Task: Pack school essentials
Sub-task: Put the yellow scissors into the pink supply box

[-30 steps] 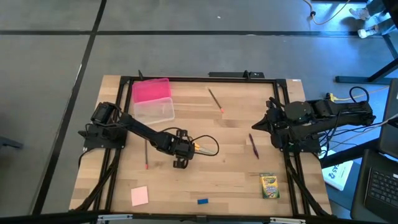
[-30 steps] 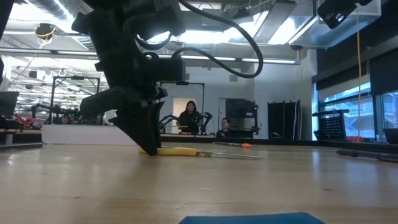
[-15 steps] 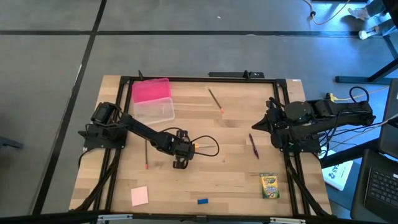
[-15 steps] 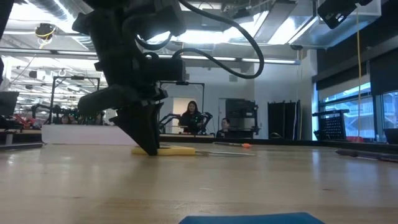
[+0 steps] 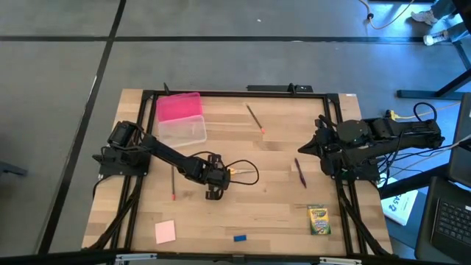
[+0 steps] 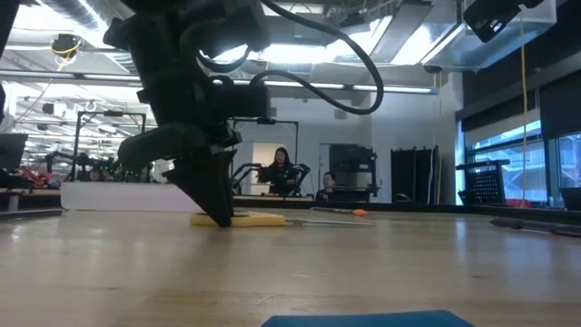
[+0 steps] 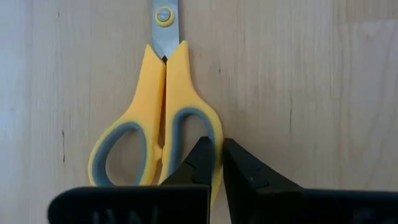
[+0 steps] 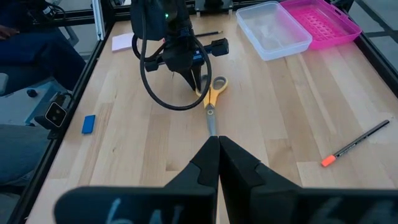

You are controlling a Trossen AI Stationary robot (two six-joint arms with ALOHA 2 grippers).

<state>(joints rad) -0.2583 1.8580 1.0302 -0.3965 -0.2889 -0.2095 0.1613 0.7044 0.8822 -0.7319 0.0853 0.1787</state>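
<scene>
The yellow-handled scissors [image 5: 231,173] lie flat mid-table, blades toward the right edge; they also show in the left wrist view [image 7: 155,118] and right wrist view [image 8: 213,93]. My left gripper [image 5: 213,179] stands over their handle end, pointing down, shut on one handle ring [image 7: 214,146]. My right gripper [image 5: 313,147] waits shut at the table's right edge [image 8: 217,149]. Lying loose on the table are a dark red pen [image 5: 300,172], two pencils [image 5: 255,118] [image 5: 172,182], the green-yellow crayon box [image 5: 318,219], the pink notepad [image 5: 165,231] and the blue eraser [image 5: 240,238]. My left gripper pinches the outer side of one handle ring [image 7: 215,127] of the scissors. One finger [image 7: 198,163] is inside the ring and the other finger [image 7: 245,168] is outside. The fingers come from above, pointing down. The scissors lie flat on the table [image 6: 254,219].
A clear plastic box [image 5: 182,131] sits at the far left with its pink lid [image 5: 179,106] behind it. A black cable loops beside my left gripper [image 5: 246,175]. Bare wood lies between the scissors and the near edge. People show in the room beyond [image 6: 277,173].
The scissors have slid a little along the table toward its left edge, still lying flat, with my left gripper standing at their handle end.
</scene>
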